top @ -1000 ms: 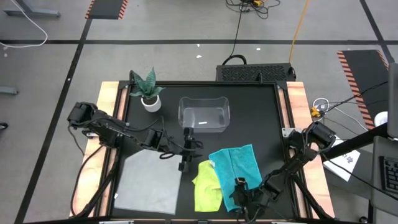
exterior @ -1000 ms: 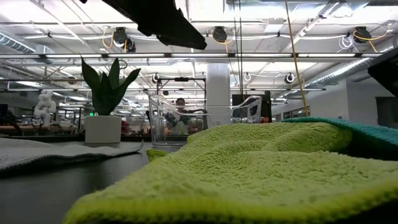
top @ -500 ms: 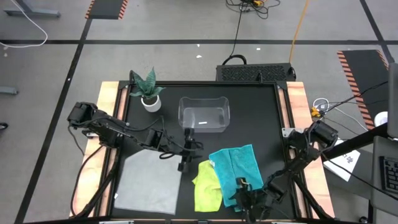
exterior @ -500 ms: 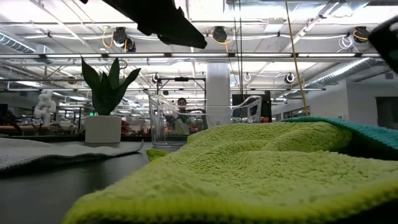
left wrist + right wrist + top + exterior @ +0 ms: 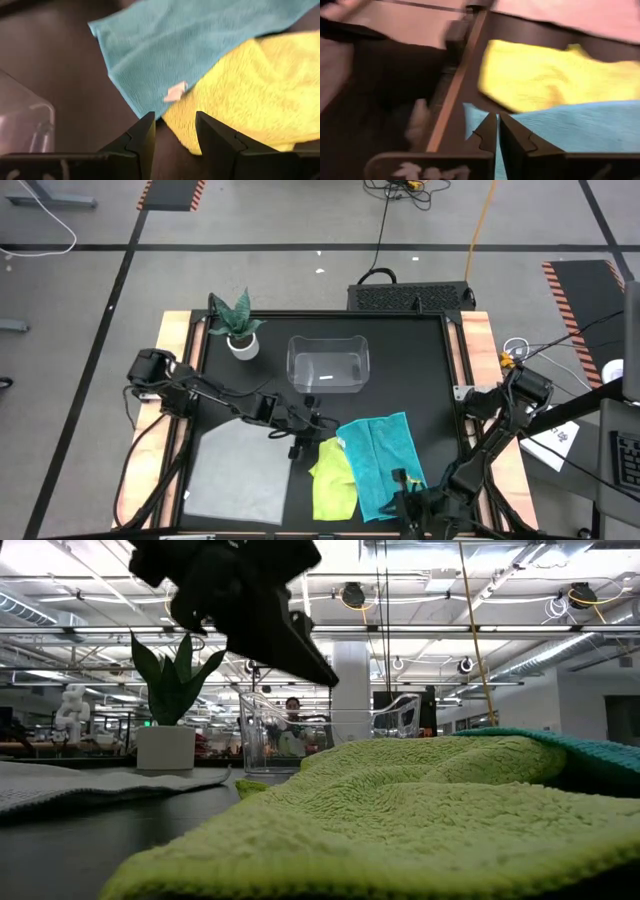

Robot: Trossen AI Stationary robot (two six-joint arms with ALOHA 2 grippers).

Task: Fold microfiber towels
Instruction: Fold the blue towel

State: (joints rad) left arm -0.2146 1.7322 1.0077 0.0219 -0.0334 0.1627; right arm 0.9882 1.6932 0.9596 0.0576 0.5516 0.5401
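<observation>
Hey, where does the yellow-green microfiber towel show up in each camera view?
High view: yellow-green microfiber towel near the table's front edge, left of the teal blue microfiber towel.
Low view: fills the foreground.
Left wrist view: right side, under the teal towel's edge.
Right wrist view: upper middle.
Shared landmark: the teal towel overlapping it.

Grey towel (image 5: 237, 470), yellow-green towel (image 5: 333, 478), teal towel (image 5: 378, 452), black table (image 5: 420, 370), clear bin (image 5: 328, 365), white-potted green plant (image 5: 236, 322).
</observation>
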